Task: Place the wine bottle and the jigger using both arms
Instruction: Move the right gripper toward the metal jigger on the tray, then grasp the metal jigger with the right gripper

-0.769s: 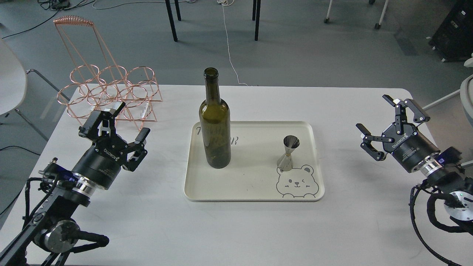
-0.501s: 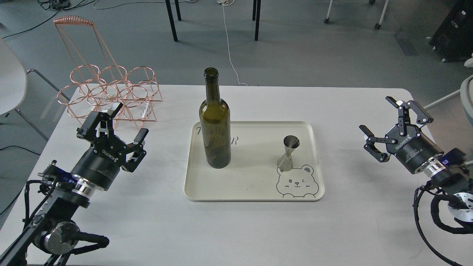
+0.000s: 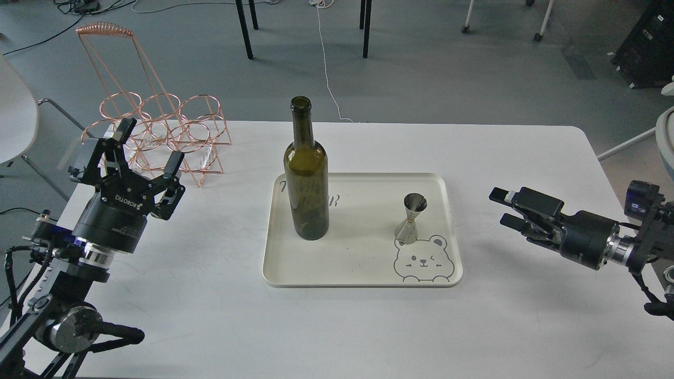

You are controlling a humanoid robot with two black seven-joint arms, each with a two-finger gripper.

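Observation:
The wine bottle (image 3: 307,179) stands upright on the left part of a cream tray (image 3: 363,252). The jigger (image 3: 411,219) stands upright on the tray's right part, just above a printed bear. My left gripper (image 3: 129,158) is open and empty, well left of the tray, with its fingers pointing up and back towards a wire rack. My right gripper (image 3: 504,208) is open and empty. It lies level at the right of the tray with its fingers pointing left towards the jigger, a hand's width from the tray's edge.
A copper wire bottle rack (image 3: 158,131) stands at the table's back left corner, right behind my left gripper. A white chair (image 3: 16,116) is off the table's left edge. Table legs and cables are on the floor beyond.

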